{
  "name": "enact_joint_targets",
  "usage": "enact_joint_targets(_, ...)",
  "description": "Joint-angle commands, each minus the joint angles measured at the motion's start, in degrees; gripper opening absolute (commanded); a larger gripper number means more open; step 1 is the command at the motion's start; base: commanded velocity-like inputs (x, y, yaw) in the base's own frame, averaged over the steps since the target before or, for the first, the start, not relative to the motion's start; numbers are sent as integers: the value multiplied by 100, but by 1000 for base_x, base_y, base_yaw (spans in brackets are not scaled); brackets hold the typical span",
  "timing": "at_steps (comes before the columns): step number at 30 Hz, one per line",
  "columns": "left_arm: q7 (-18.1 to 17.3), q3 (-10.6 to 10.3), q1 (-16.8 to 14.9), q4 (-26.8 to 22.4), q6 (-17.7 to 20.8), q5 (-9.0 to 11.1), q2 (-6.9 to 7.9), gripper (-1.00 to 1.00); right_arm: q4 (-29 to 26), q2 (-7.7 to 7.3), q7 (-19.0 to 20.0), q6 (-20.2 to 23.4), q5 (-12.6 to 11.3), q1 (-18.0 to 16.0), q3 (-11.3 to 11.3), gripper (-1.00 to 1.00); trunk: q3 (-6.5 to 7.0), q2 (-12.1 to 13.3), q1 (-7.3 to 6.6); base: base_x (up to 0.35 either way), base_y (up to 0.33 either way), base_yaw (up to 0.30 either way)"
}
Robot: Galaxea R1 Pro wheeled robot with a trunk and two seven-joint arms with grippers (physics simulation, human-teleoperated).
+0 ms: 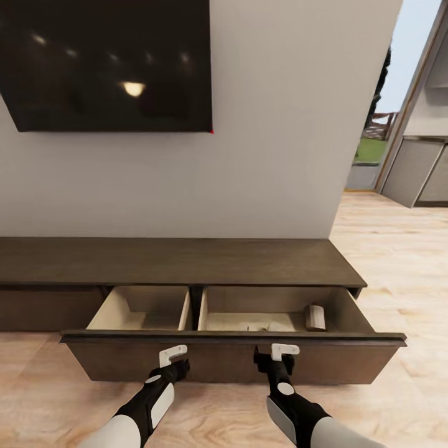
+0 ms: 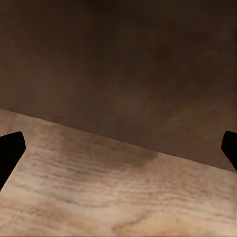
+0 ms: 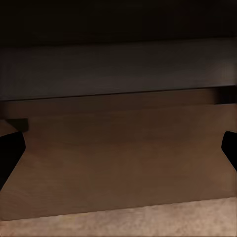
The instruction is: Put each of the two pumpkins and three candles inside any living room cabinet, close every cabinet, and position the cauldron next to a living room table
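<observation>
The long dark-brown cabinet (image 1: 180,261) stands against the grey wall with one wide drawer (image 1: 233,359) pulled out towards me. Its pale interior has two compartments. One tan candle (image 1: 315,317) lies in the right compartment, near its right end. My left gripper (image 1: 173,355) is at the drawer's dark front panel, left of centre, and is open with nothing in it. My right gripper (image 1: 284,351) is at the same panel, right of centre, and is also open and holds nothing. The wrist views show the panel (image 2: 128,74) (image 3: 123,153) close up between widely spread fingers. Pumpkins and cauldron are out of view.
A black TV (image 1: 106,62) hangs on the wall above the cabinet. Light wood plank floor (image 1: 398,261) spreads to the right towards a glass door (image 1: 373,143) and grey units (image 1: 417,171). The drawer juts out over the floor in front of me.
</observation>
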Motion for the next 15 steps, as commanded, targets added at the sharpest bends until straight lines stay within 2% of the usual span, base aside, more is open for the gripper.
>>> enact_joint_targets(1, 6, 16, -1, -7, 8, 47, -5, 100, -2, -1, -25, -28, -23, -8, 49, 100, -5, -2, 2, 328, 0, 0)
enact_joint_targets(15, 6, 16, -1, 2, 8, 55, -6, 100, -2, 7, -25, -27, -23, -8, 49, 100, -5, -2, 2, 328, 0, 0)
